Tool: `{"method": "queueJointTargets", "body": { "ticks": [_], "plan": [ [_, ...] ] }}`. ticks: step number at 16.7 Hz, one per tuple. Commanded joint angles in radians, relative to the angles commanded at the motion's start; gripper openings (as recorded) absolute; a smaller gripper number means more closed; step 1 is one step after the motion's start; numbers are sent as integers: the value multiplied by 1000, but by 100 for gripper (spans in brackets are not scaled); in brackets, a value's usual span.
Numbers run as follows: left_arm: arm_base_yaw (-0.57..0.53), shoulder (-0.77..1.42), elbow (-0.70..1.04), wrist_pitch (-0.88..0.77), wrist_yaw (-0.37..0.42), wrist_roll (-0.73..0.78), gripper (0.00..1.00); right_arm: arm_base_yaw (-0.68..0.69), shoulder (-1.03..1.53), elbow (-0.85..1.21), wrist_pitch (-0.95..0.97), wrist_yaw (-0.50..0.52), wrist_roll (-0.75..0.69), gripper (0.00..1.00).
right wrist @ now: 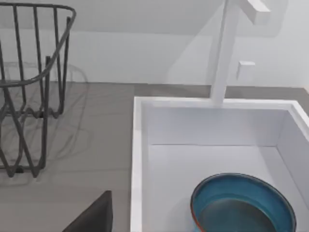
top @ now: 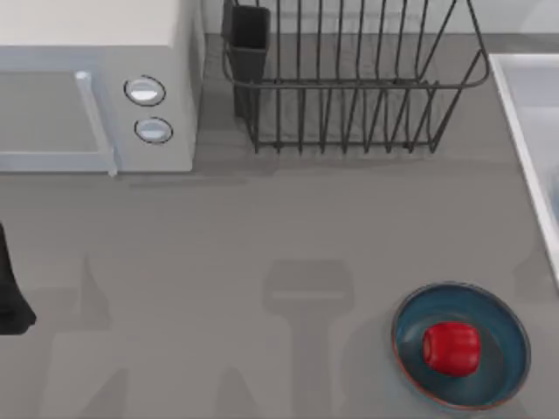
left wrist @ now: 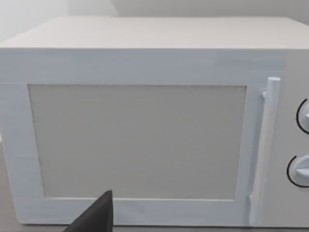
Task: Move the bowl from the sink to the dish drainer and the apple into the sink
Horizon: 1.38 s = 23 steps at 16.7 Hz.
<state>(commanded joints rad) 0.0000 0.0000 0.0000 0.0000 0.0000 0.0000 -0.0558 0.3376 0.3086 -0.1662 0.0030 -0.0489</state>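
While the bowl (right wrist: 243, 203) sits in the sink (right wrist: 136, 159) just ahead of the right gripper, finger spread cannot be told; the apple (top: 451, 347) rests on the wide blue dish (top: 502, 327); left arm (top: 10, 288) parked facing the microwave (left wrist: 140, 140).

apple (top: 451, 348): glossy red skin, smooth
bowl (right wrist: 243, 203): glazed-looking teal, smooth, red-brown rim
shallow dish (top: 502, 358): dull blue, satin sheen
dish drainer (top: 349, 83): thin dark wire, metal-like, matt
sink (right wrist: 137, 159): plain white, smooth, matt
microwave (left wrist: 145, 48): white casing, matt
table (top: 218, 262): grey, smooth, faintly streaked
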Motion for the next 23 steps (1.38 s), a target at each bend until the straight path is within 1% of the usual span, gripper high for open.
{"method": "queueJointTargets", "body": {
  "ticks": [5, 17, 20, 23],
  "plan": [
    [0, 0, 0, 0, 0, 0, 100, -65, 442, 403, -215, -4, -65, 100],
    [0, 0, 0, 0, 0, 0, 100, -250, 1678, 1527, -816, -17, -238, 100],
    [0, 0, 0, 0, 0, 0, 100, -286, 1924, 1752, -935, -22, -271, 100],
    [0, 0, 0, 0, 0, 0, 100, -313, 2106, 1919, -1024, -27, -295, 100]
  ]
}}
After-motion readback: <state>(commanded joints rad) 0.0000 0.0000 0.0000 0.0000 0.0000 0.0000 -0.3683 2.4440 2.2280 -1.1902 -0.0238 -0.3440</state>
